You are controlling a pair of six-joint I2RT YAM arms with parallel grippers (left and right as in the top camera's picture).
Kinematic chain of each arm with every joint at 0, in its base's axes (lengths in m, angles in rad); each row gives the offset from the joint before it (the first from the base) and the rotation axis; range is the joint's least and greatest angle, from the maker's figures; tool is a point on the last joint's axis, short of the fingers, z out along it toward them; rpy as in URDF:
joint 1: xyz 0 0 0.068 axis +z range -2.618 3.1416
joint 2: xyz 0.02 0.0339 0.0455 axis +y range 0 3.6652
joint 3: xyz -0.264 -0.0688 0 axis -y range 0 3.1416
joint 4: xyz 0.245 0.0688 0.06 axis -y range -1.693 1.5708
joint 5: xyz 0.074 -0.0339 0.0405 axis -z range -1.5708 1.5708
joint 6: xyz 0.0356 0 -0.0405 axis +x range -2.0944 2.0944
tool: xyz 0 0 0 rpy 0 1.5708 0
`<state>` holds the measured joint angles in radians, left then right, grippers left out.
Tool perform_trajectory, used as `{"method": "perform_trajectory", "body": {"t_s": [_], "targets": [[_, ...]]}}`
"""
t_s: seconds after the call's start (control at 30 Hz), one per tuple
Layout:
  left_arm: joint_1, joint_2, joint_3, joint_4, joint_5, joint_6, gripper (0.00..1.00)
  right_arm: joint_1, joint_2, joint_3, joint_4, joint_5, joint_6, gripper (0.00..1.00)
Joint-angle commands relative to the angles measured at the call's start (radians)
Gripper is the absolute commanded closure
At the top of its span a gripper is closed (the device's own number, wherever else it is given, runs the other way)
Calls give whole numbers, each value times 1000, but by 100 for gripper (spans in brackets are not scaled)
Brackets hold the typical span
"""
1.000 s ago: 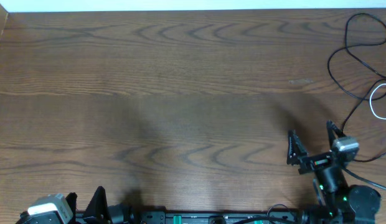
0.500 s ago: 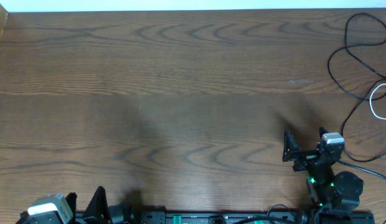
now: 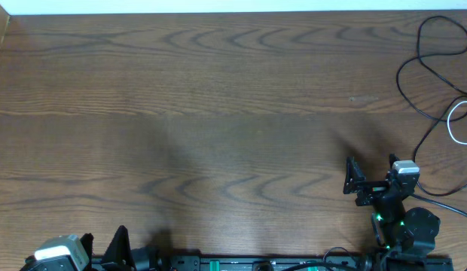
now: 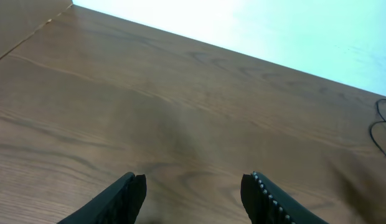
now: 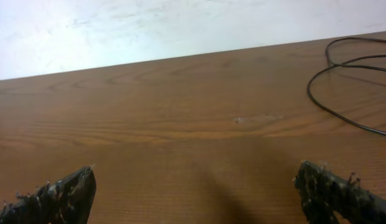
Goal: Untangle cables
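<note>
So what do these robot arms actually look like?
Both are mostly black. The right arm has small green lights on a rounded joint and a silver-grey camera block at its wrist; the left arm carries a similar pale block. Each ends in two slim black fingers: the left gripper has ridged ones, the right gripper scuffed, speckled ones.

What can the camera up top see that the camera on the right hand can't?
Only the top camera shows the white cable by the right edge of the table, and the right arm itself. Only the wrist camera shows a big stretch of pale wall behind the table. Both show the open right hand, a loop of black cable and the brown table.
</note>
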<state>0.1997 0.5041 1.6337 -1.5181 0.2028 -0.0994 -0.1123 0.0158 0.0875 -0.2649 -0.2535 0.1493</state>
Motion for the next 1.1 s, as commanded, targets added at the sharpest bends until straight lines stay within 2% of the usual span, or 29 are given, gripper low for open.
{"method": "perform_trajectory", "body": {"t_s": [0.0,0.63,1.07], "targets": [[-6,-3,8,-11,-14,20,45,9,13,-5,-1,8,11,1],[-6,-3,8,-29,-13,39,46,18,267,-5,3,8,14,1],[-6,-3,8,-22,-13,43,45,166,358,-5,3,8,14,1]]}}
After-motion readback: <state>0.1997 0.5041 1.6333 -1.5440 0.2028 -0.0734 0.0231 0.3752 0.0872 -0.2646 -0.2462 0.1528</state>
